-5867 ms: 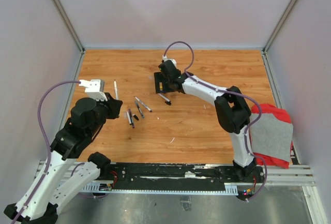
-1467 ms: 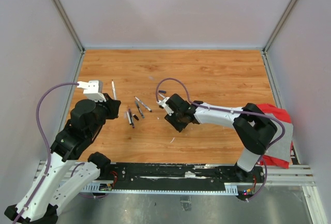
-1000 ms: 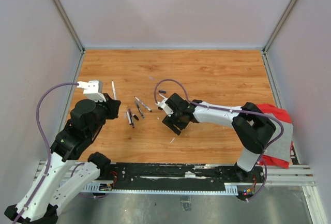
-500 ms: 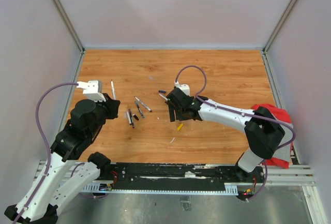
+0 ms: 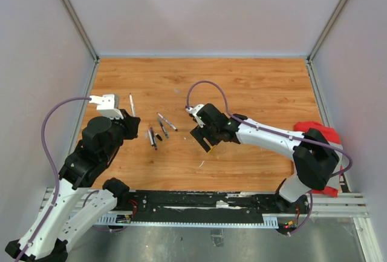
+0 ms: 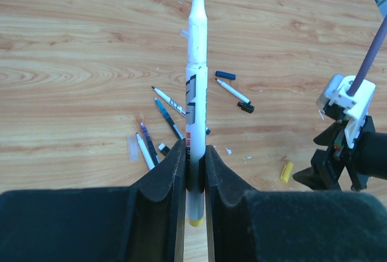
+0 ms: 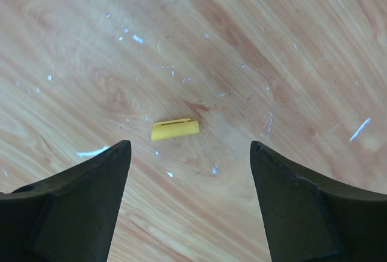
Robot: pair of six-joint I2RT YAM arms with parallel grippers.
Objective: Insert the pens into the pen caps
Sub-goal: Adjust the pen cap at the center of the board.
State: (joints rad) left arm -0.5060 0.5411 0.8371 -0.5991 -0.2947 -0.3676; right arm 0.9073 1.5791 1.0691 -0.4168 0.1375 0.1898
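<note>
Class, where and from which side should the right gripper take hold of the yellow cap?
Mid-length, across its narrow sides, from straight above: the yellow cap lies flat. The right gripper, jaws open, flanks its ends, so probably turn the wrist first.

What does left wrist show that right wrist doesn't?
Left wrist only: the left gripper shut on an uncapped pen, tip pointing away; loose pens and a blue cap on the table; the right arm at the frame's right edge.
Right wrist only: the right gripper open, its fingers either side of the yellow cap, not touching it; white flecks on the wood.
Both: the yellow cap lying flat on the table.
</note>
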